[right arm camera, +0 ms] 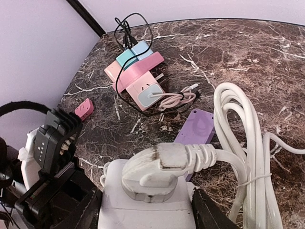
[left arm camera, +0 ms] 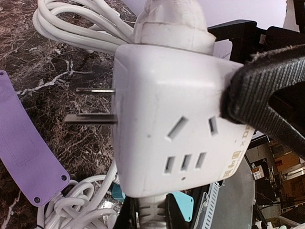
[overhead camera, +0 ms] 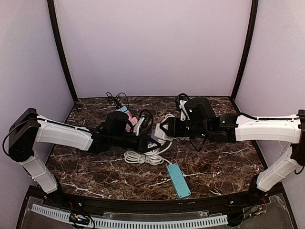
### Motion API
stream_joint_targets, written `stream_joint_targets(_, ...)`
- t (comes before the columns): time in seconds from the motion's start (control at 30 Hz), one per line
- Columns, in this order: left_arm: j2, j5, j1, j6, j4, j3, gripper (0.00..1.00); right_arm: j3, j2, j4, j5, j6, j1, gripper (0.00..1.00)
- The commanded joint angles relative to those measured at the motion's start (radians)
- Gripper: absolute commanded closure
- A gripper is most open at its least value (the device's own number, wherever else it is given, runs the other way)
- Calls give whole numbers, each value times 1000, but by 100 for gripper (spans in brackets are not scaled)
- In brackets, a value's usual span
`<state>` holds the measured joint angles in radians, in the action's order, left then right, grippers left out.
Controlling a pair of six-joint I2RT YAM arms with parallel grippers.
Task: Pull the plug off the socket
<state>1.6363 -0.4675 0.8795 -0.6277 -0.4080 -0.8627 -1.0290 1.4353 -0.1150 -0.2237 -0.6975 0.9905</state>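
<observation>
Above the tabletop [overhead camera: 228, 162], the right hand [overhead camera: 162, 130] grasps the socket [left arm camera: 176, 124], left hand [overhead camera: 147, 139] clenched at seven o'clock. The plug [right arm camera: 152, 171] sits seated, unpulled

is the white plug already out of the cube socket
No, the white plug sits flush in the top face of the white cube socket.

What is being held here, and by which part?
The right gripper holds the white socket cube by two opposite sides. The left gripper is shut; on what cannot be told.
</observation>
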Motion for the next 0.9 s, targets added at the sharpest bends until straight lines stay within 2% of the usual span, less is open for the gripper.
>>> stream_joint_targets(0.0,-61,-62,-53,19,120,42,99,31,-101,103,-36,208,-47,100)
stream_joint_targets(0.13,-66,-58,-57,20,123,42,99,35,-116,97,-51,206,-49,100)
stream_joint_targets(0.23,-63,-49,-57,15,122,38,99,-10,-94,10,-65,147,-51,99)
stream_joint_targets(0.3,-63,-38,-57,5,114,38,99,-55,-65,-48,-58,102,-53,90)
stream_joint_targets(0.33,-64,-33,-58,-6,106,39,99,-68,-56,-67,-48,82,-53,82)
stream_joint_targets(0.43,-68,-9,-57,-24,87,42,99,-85,-43,-115,-17,22,-53,51)
stream_joint_targets(0.47,-69,-5,-57,-29,79,41,99,-83,-44,-126,-8,6,-53,37)
stream_joint_targets(0.53,-70,6,-57,-36,68,41,99,-83,-48,-153,4,-23,-54,24)
stream_joint_targets(0.7,-64,17,-58,-42,48,43,99,-93,-52,-253,61,-78,-60,5)
stream_joint_targets(0.87,-60,13,-57,-42,41,45,99,-80,-64,-307,170,-143,-65,1)
